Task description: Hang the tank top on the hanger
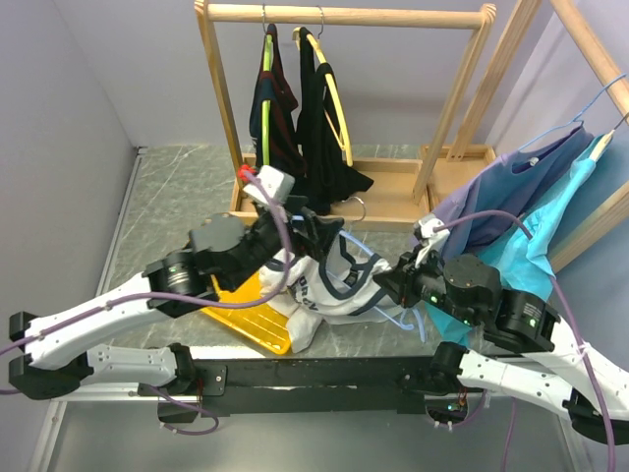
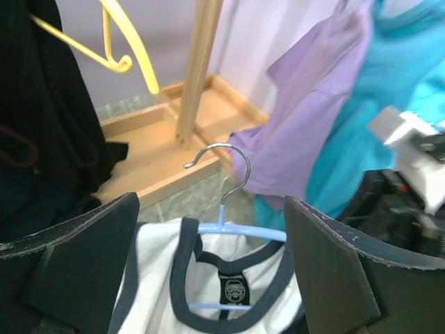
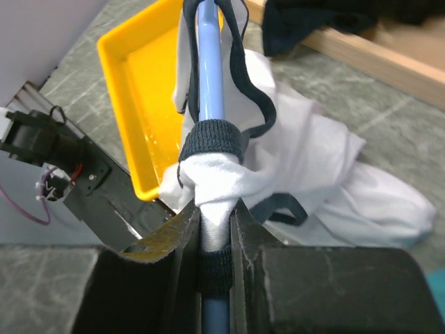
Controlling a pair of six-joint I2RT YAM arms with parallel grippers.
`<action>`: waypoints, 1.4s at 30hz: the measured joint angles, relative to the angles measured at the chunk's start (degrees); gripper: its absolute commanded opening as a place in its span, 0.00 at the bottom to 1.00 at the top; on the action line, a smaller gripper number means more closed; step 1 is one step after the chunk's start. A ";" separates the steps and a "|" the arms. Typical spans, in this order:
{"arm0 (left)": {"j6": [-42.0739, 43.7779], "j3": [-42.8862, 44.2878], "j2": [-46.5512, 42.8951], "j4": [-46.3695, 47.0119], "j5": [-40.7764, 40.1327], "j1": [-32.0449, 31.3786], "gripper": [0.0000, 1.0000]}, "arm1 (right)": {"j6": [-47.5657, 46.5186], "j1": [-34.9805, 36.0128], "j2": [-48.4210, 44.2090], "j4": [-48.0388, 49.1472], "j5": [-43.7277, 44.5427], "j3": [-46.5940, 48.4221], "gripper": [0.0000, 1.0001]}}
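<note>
The white tank top (image 1: 319, 295) with navy trim hangs crumpled between my two arms, over the table. The light-blue hanger (image 1: 369, 256) runs through its neck, with the metal hook up towards the rack. In the left wrist view the hanger (image 2: 243, 232) crosses the neck opening of the tank top (image 2: 160, 278). My left gripper (image 2: 208, 278) is open, one finger on each side of the collar. My right gripper (image 3: 215, 229) is shut on the hanger's arm (image 3: 208, 56), with a tank top (image 3: 313, 160) strap bunched over it. In the top view the left gripper (image 1: 313, 228) and the right gripper (image 1: 391, 285) flank the garment.
A yellow tray (image 1: 251, 310) lies on the table under the left arm. A wooden rack (image 1: 344, 15) behind holds dark garments (image 1: 314, 138) on lime and yellow hangers. Purple (image 1: 491, 211) and teal (image 1: 550, 236) shirts hang at the right, close to the right arm.
</note>
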 measured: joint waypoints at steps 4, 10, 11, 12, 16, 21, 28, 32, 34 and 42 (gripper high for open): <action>-0.83 -0.24 -4.02 0.59 1.18 -0.02 0.91 | 1.81 0.00 -1.79 -4.63 2.71 1.20 0.00; -2.10 -2.84 -11.76 2.78 0.79 -0.02 0.90 | 5.55 0.00 0.15 -15.15 10.54 13.62 0.00; -2.19 -3.10 -12.61 2.93 0.63 -0.02 0.90 | 6.14 0.00 0.81 -16.61 11.91 16.20 0.00; -2.32 -3.41 -13.22 3.08 0.48 -0.02 0.90 | 6.86 0.00 1.66 -18.32 14.05 19.45 0.00; -2.71 -4.57 -14.95 3.19 0.42 -0.02 0.89 | 8.41 0.00 6.80 -21.31 21.70 30.77 0.00; -3.21 -4.70 -14.91 2.97 0.09 -0.02 0.89 | 7.80 -0.39 19.76 -23.37 31.41 44.96 0.00; -3.65 -5.84 -15.96 1.64 -0.63 -0.02 0.89 | 2.21 -11.39 35.87 -22.40 31.82 56.39 0.00; -3.91 -5.84 -16.87 0.92 -1.11 -0.04 0.90 | -0.81 -13.75 43.63 -22.36 31.63 68.04 0.00; -4.00 -5.95 -17.33 0.94 -1.62 -0.04 0.89 | -2.38 -13.92 45.05 -21.64 31.58 71.63 0.00; -4.72 -7.82 -18.80 -0.20 -3.23 -0.04 0.89 | -8.28 -14.38 43.87 -18.53 33.22 75.12 0.00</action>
